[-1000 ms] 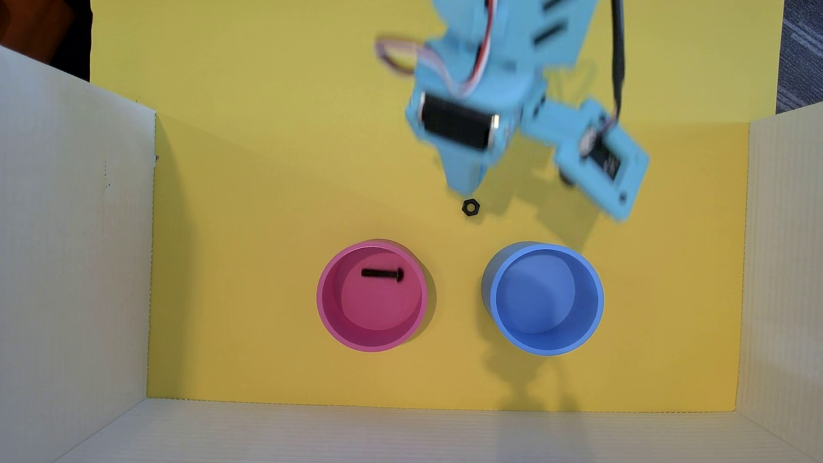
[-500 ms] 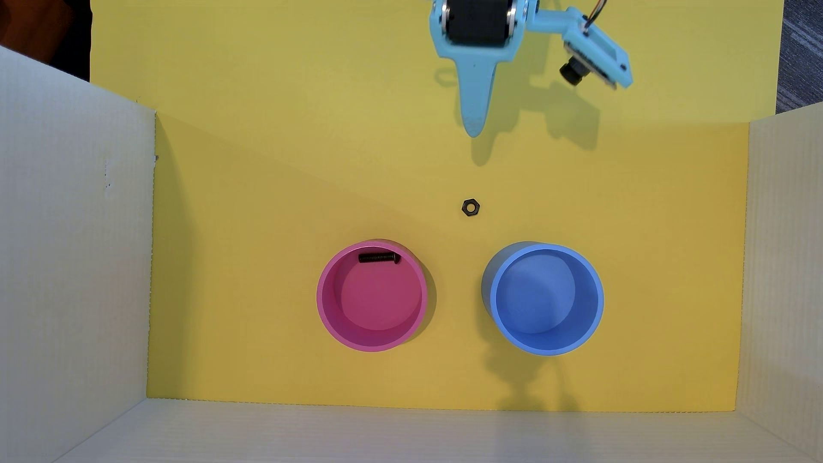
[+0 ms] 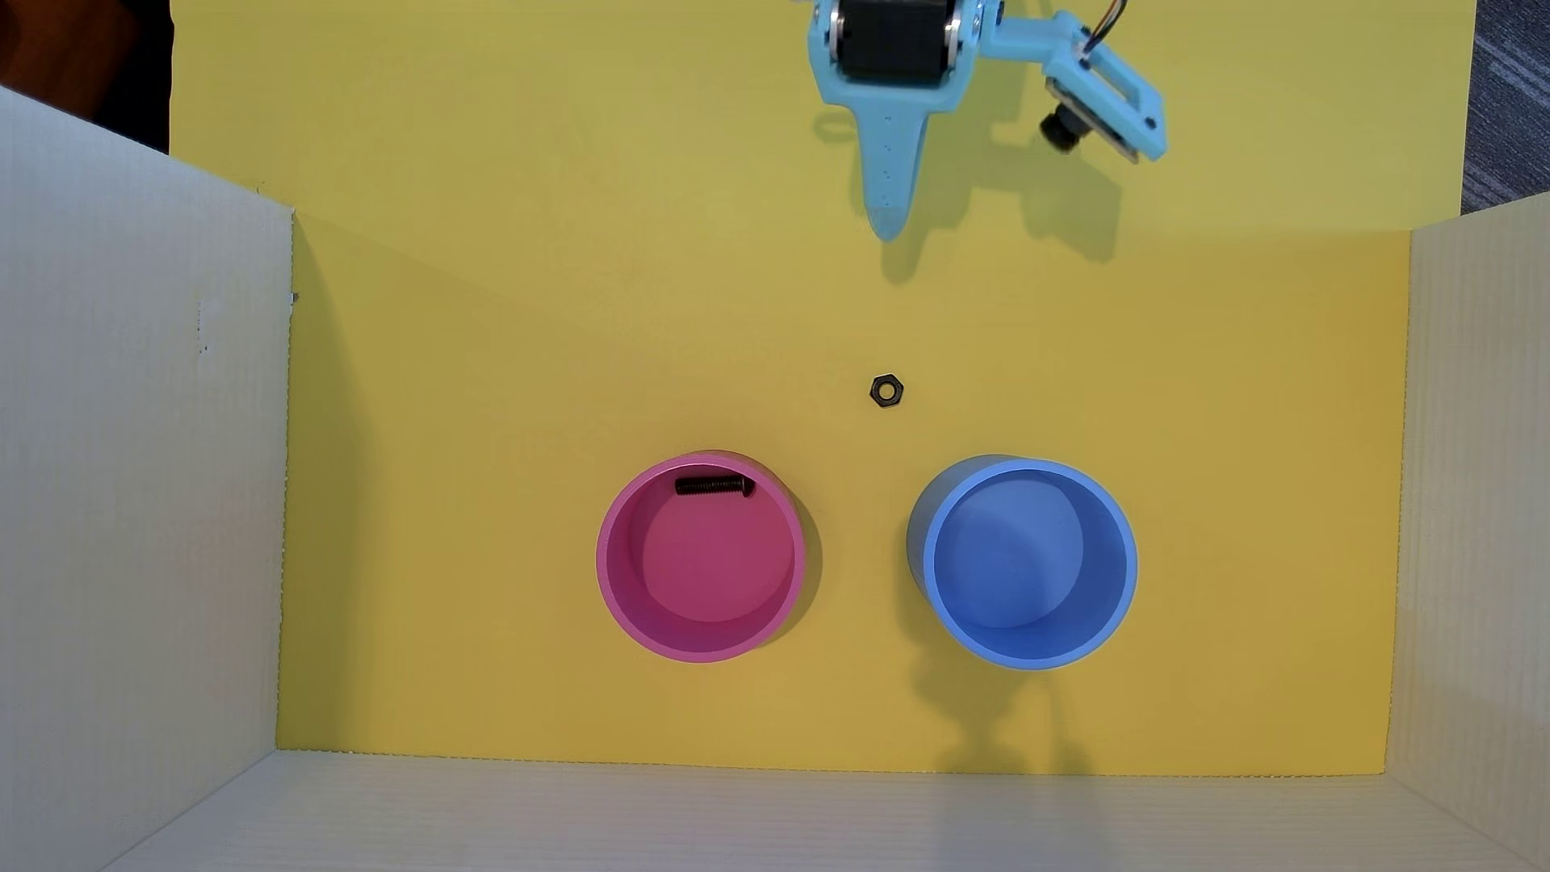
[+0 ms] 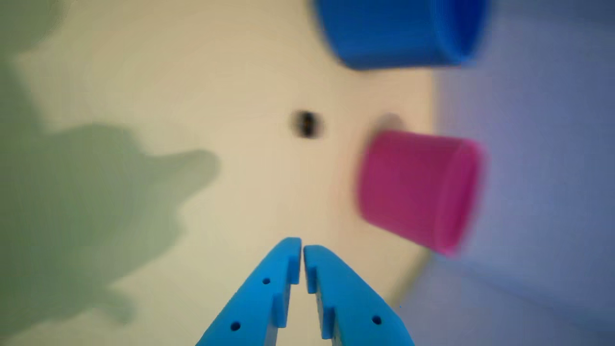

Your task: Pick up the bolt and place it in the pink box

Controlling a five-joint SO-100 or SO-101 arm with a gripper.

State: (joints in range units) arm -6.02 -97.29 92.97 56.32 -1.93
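The black bolt (image 3: pixel 714 485) lies inside the pink box (image 3: pixel 611 578), against its wall on the side nearest the arm. The pink box stands upright on the yellow floor, left of centre in the overhead view; in the blurred wrist view it (image 4: pixel 418 190) shows at the right, and the bolt is hidden there. My light-blue gripper (image 3: pixel 887 226) is near the top of the overhead view, far from the pink box. Its fingertips touch and hold nothing, as the wrist view (image 4: pixel 302 247) shows.
A small black hex nut (image 3: pixel 886 391) lies on the yellow floor between the gripper and the cups; it is a dark blur in the wrist view (image 4: pixel 306 124). A blue round container (image 3: pixel 944 578) stands right of the pink box. White cardboard walls (image 3: pixel 143 469) enclose three sides.
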